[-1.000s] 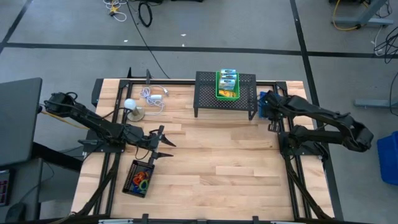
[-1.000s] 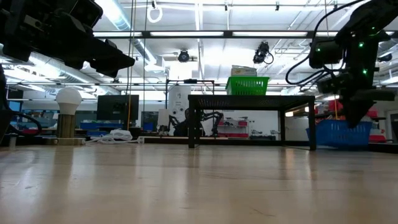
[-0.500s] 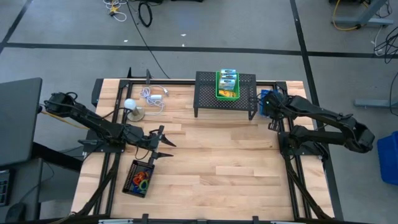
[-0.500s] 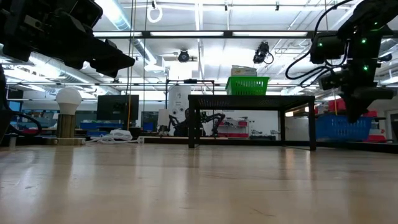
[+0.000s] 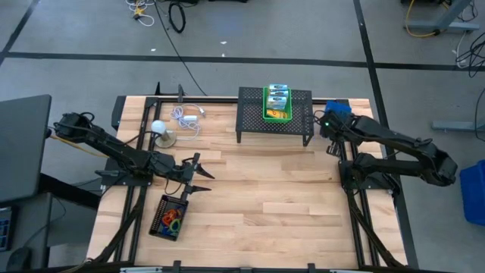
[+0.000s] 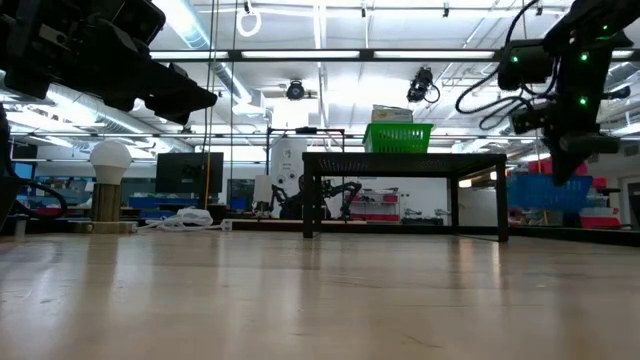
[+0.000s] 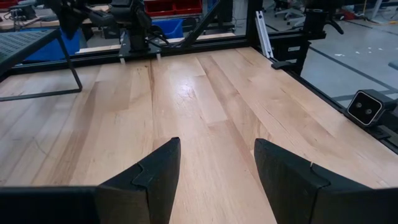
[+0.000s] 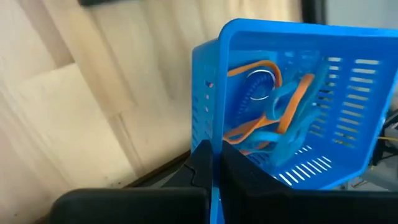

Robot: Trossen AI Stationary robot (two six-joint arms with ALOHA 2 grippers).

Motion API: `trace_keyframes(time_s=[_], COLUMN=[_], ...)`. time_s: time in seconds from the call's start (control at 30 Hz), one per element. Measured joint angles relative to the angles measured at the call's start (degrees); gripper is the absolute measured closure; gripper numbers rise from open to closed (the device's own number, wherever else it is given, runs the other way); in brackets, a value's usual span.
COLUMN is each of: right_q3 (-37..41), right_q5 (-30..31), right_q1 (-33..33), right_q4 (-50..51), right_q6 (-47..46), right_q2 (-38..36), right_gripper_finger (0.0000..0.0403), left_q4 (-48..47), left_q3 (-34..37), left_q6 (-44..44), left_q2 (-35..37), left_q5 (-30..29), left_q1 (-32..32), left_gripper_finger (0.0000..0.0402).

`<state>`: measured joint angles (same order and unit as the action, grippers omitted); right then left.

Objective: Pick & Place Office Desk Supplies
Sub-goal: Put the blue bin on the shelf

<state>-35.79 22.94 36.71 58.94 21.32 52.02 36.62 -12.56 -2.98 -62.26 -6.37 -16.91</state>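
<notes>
My right gripper (image 5: 327, 127) is shut on a blue slotted basket (image 8: 298, 112) near the table's far right corner. The basket (image 6: 550, 190) hangs clear of the wood and holds orange and blue handled items (image 8: 273, 106). Light blue and white boxes (image 5: 277, 101) sit in a green basket (image 6: 397, 137) on top of a black mesh stand (image 5: 250, 114) at the far middle. Coloured loops (image 5: 171, 218) lie in a black tray at the near left. My left gripper (image 7: 217, 146) stands open over bare wood just beyond that tray, with nothing between its fingers. My right gripper pinches the blue basket's side wall at its top rim (image 8: 214, 146) between its two fingers, near a corner. The fingers come from above, slanting steeply down. The basket hangs below and beside them, lifted clear of the table and tilted.
A white ball on a round base (image 5: 158, 127) and a white coiled cable (image 5: 187, 117) lie at the far left. The black stand's legs rest on the far middle of the table. Bare wood (image 5: 265, 189) spreads across the middle and near side.
My right gripper has risen a little and rolled, staying shut. The blue basket has come up off the table with it and swung toward the far right corner. My left arm has kept still.
</notes>
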Motion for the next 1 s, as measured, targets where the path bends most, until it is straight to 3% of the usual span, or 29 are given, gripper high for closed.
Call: trace_keyframes(time_s=[0.5,0.73,1.0], right_q3=[-18.0,-24.8,-25.9], right_q5=[3.5,-1.3,-3.2], right_q1=[0.0,-2.7,-6.8], right_q4=[10.6,12.4,12.1], right_q6=[-0.1,0.8,0.7], right_q2=[0.0,0.3,6.0], right_gripper_finger=[0.0394,0.0394,0.0394], left_q4=[0.0,0.0,0.0], left_q3=[0.0,0.0,0.0], left_q6=[0.1,0.1,0.0], left_q2=[0.0,0.0,0.0], left_q5=[0.0,0.0,0.0], left_q1=[0.0,0.0,0.0], left_gripper_finger=[0.0189,0.0189,0.0189])
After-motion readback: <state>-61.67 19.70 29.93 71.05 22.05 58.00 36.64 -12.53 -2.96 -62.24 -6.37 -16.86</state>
